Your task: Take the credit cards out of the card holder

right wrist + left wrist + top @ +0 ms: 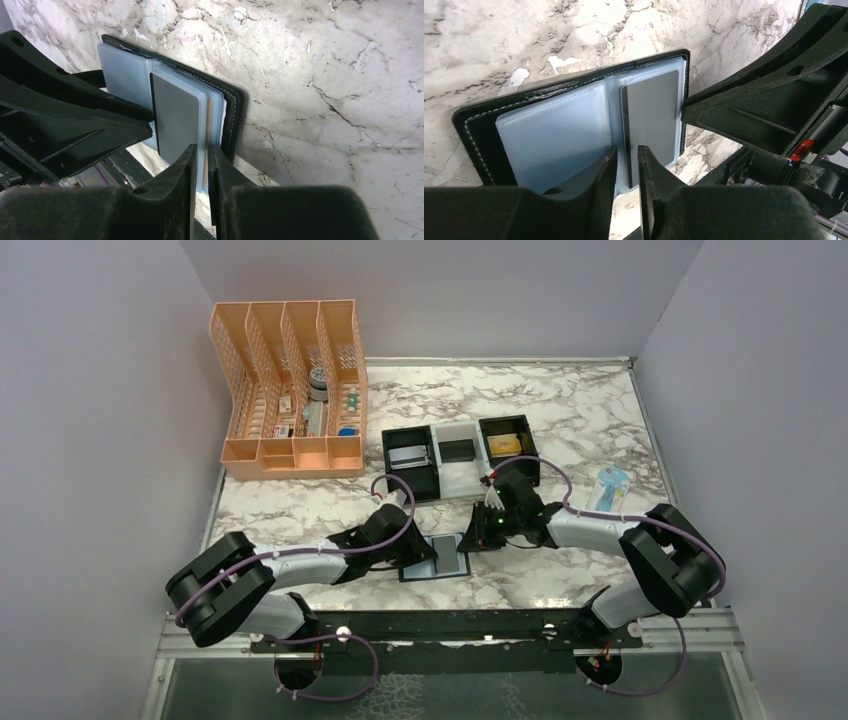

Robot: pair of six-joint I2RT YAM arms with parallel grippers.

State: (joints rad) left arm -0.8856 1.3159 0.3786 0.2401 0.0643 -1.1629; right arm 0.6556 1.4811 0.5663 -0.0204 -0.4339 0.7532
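- Left pincer (626, 150): jaws a slit apart, astride the fold-side corner of dark grey card (651, 115) & its clear sleeve. Can't tell if it's biting or only straddling.
- Right pincer (201, 149): pressed almost together, pinching the clear sleeve leaves on the outer half of card holder (476, 125). Tan sliver behind, poss. a 2nd card.
- Card holder lies open & flat on surface (574, 30), btwn the two pincers, close to the near edge.
- Risk: left jaws take sleeve along w/ card, so the whole holder lifts and the card stays pocketed.
- Risk: right hold is on thin leaves only. If they slip, holder slides or flaps shut.
- Risk: pincer bodies crowd each other over the holder, so a sideways pull could knock them together.
- Room: bare marble left & right of holder. Trays (458, 455) sit near, behind right arm. Little room toward the bases.
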